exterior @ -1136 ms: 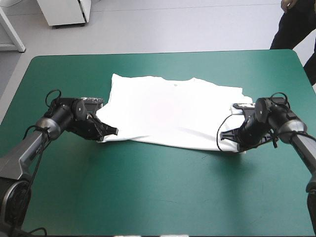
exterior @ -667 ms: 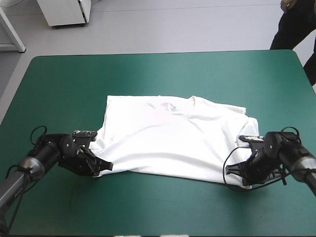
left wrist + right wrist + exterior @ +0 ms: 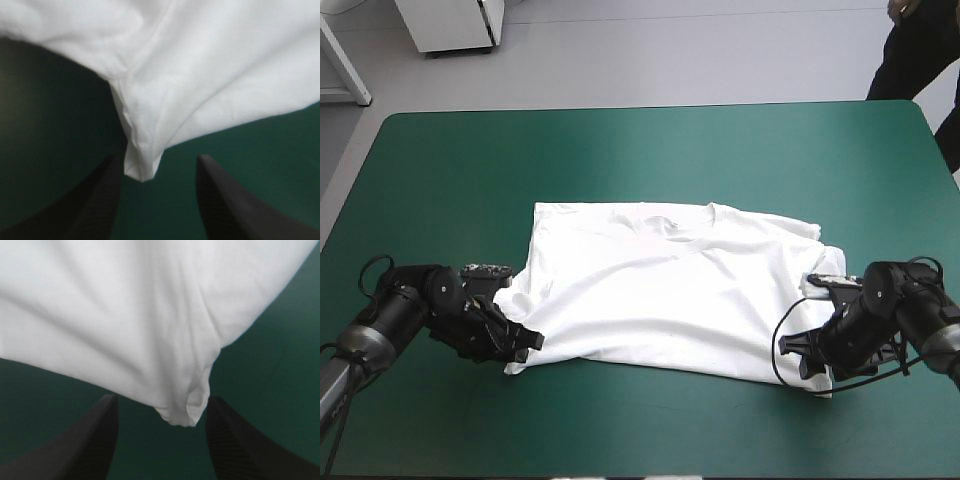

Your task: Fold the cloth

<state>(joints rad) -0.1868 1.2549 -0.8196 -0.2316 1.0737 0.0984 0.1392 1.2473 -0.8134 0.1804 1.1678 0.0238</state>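
Centrally, the T-shirt (image 3: 670, 290) lay spread flat on the teal-green table (image 3: 620, 150), neckline toward the far edge and hem toward the near edge. Bare cover surrounded it on all sides. The left gripper (image 3: 527, 345) sat at the near left corner of the hem and the right gripper (image 3: 808, 366) at the near right corner, both low over the table. In the high view, each wrist body blocked its own fingertips, so the gap could not be read there. The left wrist view showed the black fingers (image 3: 95, 200) standing apart, with a pointed cloth corner lying between them, unclamped. The right wrist view showed the same: fingers (image 3: 235, 445) wide apart, a rolled corner between them, gripping nothing
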